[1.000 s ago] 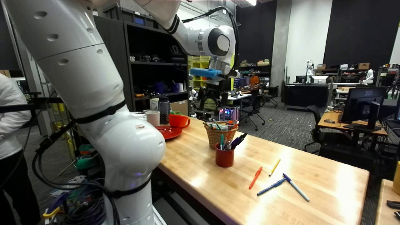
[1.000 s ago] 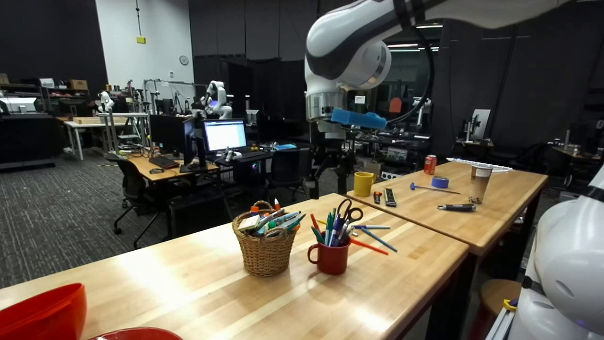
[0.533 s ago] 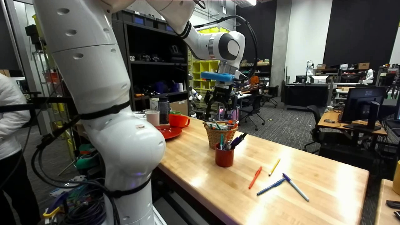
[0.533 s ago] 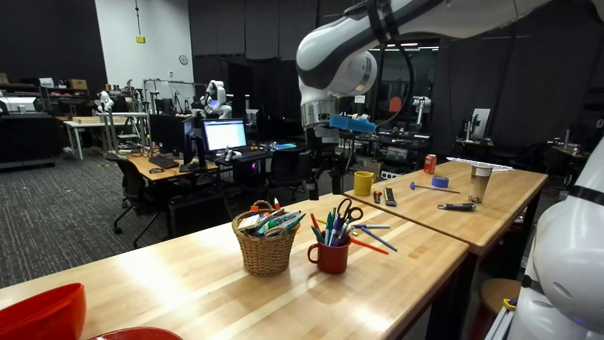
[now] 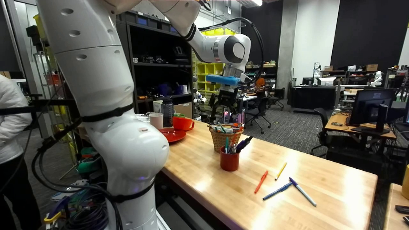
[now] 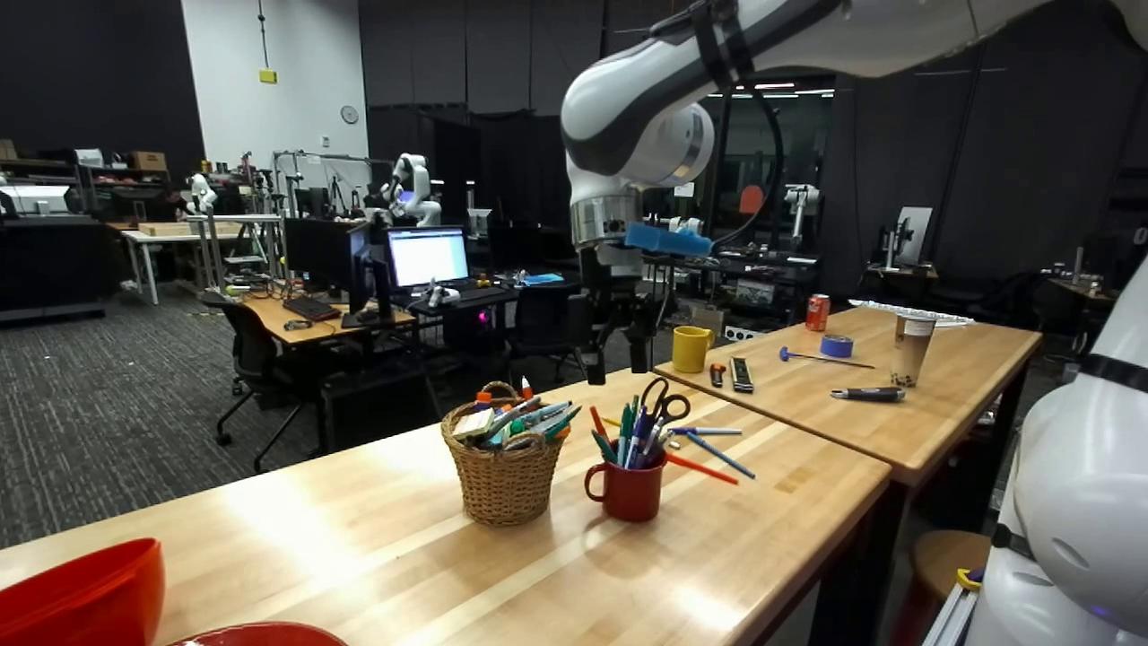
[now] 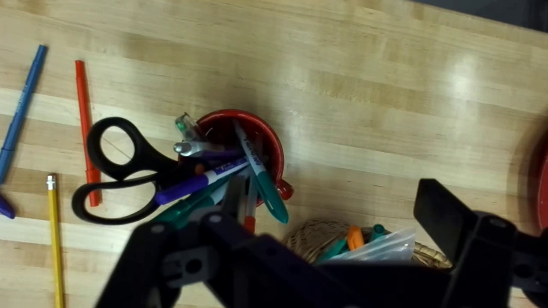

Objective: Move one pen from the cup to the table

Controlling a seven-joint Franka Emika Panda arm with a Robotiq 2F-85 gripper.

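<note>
The red cup (image 5: pixel 229 161) stands upright on the table (image 5: pixel 195 159), also in the exterior view (image 6: pixel 633 493); its rim (image 7: pixel 276 143) shows in the wrist view. It holds several pens and black scissors (image 6: pixel 665 402). A reddish pen (image 6: pixel 598 422) leans out of the cup; in the wrist view a clear-barrelled pen with a red-orange end (image 7: pixel 249 223) shows, partly behind a finger. My gripper (image 6: pixel 617 363) is open and empty, pointing down above and apart from the cup and basket. In the wrist view the gripper (image 7: pixel 340 205) has its left finger overlapping the cup's pens.
A wicker basket (image 6: pixel 507 484) full of pens stands beside the cup. An orange-red pen (image 5: pixel 261 182), a yellow pencil (image 5: pixel 281 171), a blue pen (image 5: pixel 277 191) and a white-and-blue pen (image 5: pixel 303 191) lie on the table. A red plate (image 5: pixel 172 135) and red-orange bowl (image 5: pixel 182 123) stand further along.
Over the last second my gripper has moved down and to the right in one exterior view, and slightly down and left in another. It has nearly stopped in the last half second.
</note>
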